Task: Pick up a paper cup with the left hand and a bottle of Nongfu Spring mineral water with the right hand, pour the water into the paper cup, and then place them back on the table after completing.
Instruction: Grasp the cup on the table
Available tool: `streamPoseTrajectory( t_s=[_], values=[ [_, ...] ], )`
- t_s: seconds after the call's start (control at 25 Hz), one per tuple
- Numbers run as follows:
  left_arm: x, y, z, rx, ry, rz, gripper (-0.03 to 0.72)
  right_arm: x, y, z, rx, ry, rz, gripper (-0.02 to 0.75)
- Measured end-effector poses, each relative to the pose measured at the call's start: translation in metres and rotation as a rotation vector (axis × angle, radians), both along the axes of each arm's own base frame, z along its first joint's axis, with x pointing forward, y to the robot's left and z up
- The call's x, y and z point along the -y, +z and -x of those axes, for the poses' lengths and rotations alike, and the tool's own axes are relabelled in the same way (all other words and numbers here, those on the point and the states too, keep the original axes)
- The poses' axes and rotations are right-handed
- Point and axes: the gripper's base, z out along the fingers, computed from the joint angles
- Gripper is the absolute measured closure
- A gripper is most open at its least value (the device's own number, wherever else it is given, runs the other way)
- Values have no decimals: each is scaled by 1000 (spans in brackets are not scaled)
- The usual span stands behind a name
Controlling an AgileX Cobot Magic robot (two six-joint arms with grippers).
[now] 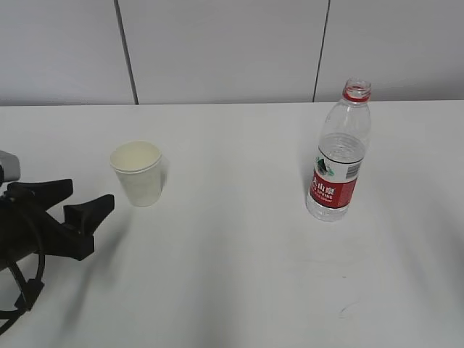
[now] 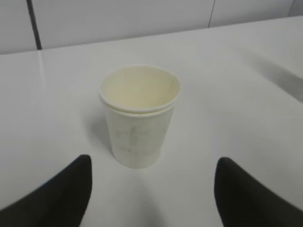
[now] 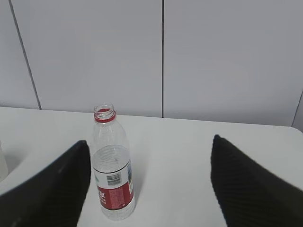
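An empty white paper cup (image 1: 136, 172) stands upright on the white table (image 1: 239, 275), left of centre. My left gripper (image 1: 90, 196) is open and empty, just short of the cup on its near left. In the left wrist view the cup (image 2: 139, 116) stands ahead of the open gripper (image 2: 152, 170), between the lines of its two black fingers. A clear bottle (image 1: 339, 156) with a red label and no cap stands at the right, with water (image 1: 341, 145) reaching above the label. In the right wrist view my right gripper (image 3: 149, 142) is open and empty, and the bottle (image 3: 111, 170) stands ahead near its left finger.
A grey panelled wall (image 1: 225, 51) runs along the table's far edge. Bare tabletop lies between the cup and the bottle. The right arm is out of the exterior view.
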Motion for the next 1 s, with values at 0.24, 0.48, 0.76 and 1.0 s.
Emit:
streamPoseTrajectory(
  t_s=[0.24, 0.48, 0.76, 1.0],
  values=[
    [0, -14, -1, -50, -4, -15, 192, 0, 2, 0, 25, -2, -3, 150],
    [2, -13, -14, -18, -2, -21, 185, 0, 4, 0, 43, -3, -5, 150],
    [7, -29, -39, -30, 0, -23, 70, 0, 4, 0, 45, -3, -7, 150],
    [21, -44, -68, -12, -9, -17, 56, 0, 4, 0, 47, -3, -7, 150]
  ],
)
